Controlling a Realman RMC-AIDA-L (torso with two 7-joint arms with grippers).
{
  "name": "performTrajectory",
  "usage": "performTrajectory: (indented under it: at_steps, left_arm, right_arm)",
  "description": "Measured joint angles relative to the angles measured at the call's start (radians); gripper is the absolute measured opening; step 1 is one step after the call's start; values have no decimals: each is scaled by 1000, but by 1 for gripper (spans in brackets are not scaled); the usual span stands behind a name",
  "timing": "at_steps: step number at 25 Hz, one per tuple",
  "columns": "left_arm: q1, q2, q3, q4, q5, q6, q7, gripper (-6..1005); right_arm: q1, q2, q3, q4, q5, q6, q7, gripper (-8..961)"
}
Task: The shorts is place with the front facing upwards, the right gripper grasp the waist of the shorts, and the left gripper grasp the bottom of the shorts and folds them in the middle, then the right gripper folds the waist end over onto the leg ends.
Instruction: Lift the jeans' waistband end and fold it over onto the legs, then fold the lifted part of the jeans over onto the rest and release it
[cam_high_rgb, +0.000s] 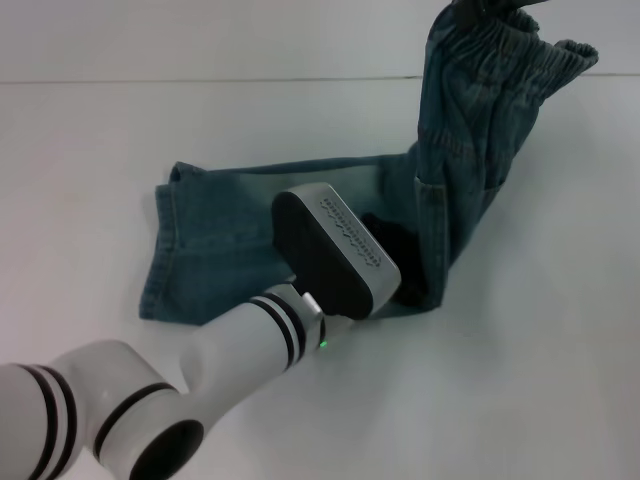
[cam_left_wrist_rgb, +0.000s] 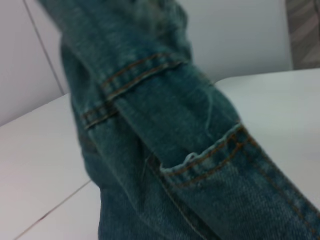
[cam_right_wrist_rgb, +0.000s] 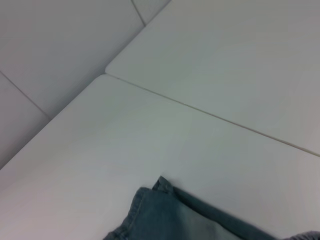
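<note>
The shorts (cam_high_rgb: 300, 235) lie lengthwise across the counter (cam_high_rgb: 520, 380), the waist (cam_high_rgb: 510, 55) held aloft at the far right, apparently by the right gripper (cam_high_rgb: 495, 8) (its fingers barely visible). The left gripper (cam_high_rgb: 400, 265) rests mid-garment, its fingers hidden; leg ends (cam_high_rgb: 160, 250) lie leftward.

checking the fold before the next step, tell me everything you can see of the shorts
The shorts are blue denim with orange-brown double stitching and a patch pocket. The leg part lies flat on the white table, hems toward the robot's left. The gathered elastic waist is lifted high at the far right, held from above by the right hand, so the cloth rises steeply from the table. The left hand sits on the shorts near where they rise, its fingers hidden.
</note>
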Motion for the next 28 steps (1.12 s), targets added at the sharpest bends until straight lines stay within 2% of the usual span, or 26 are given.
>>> performTrajectory:
  at_steps: [6,11,12,17,23,25,28]
  left_arm:
    - [25,0,-41,-41,74,-1,-30,7]
    - [81,0,-106,-40,93,14,-30,7]
    - [124,0,-125,-37,94,62,-29,7]
    - [246,0,-138,-31,118,245,-30,7]
    - [350,5,-172,24,126,354,-62,6]
    - [380,9,-163,68,151,406,-130,6]
    - [427,13,-160,194,235,501,-343,6]
  right_arm:
    - [1,2,-25,4,14,-1,-2,51]
    - [-7,7,-44,8,15,-1,-5,52]
    - [-8,7,-44,8,15,-1,-5,52]
    - [-11,8,-46,10,13,4,-6,52]
    - [-10,10,-53,11,14,9,-8,51]
    - [-5,13,-53,15,14,11,-15,51]
    - [4,23,-54,23,14,12,-27,51]
